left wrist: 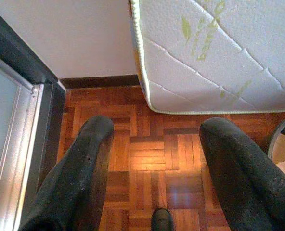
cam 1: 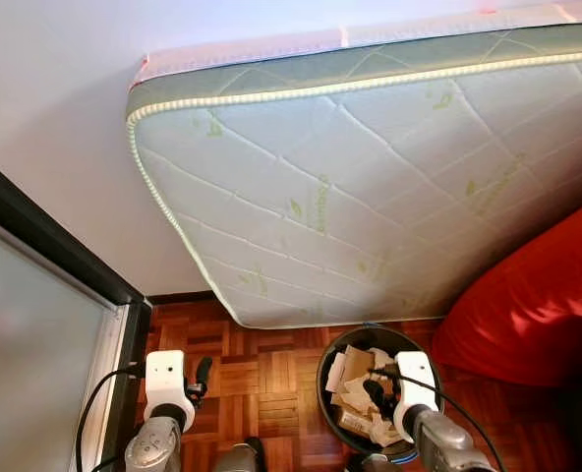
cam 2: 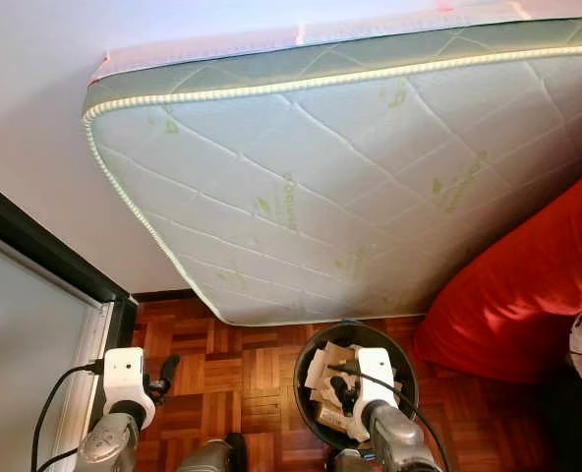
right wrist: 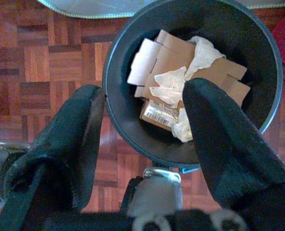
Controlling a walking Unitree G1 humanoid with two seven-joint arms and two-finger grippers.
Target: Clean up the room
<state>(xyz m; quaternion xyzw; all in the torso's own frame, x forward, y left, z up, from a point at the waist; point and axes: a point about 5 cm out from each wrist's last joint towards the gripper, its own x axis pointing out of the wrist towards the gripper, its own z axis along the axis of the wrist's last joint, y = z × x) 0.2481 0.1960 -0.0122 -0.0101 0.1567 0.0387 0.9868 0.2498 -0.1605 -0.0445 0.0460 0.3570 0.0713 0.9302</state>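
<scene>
Dark round bin [right wrist: 133, 159] on parquet, holding cardboard pieces [right wrist: 176, 62] and crumpled paper, possibly plastic. Right gripper [right wrist: 142, 120] above rim, fingers apart, empty. Left gripper [left wrist: 154, 159] spread, empty.

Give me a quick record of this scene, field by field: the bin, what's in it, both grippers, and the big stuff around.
bin: dark round waste bin on the parquet floor
contents: cardboard pieces and crumpled paper
right gripper: open above the bin, one finger over its inside, one outside the rim
left gripper: open over bare floor
mattress: leaning on the wall
red cushion: right of the bin
glass door: on the left
</scene>
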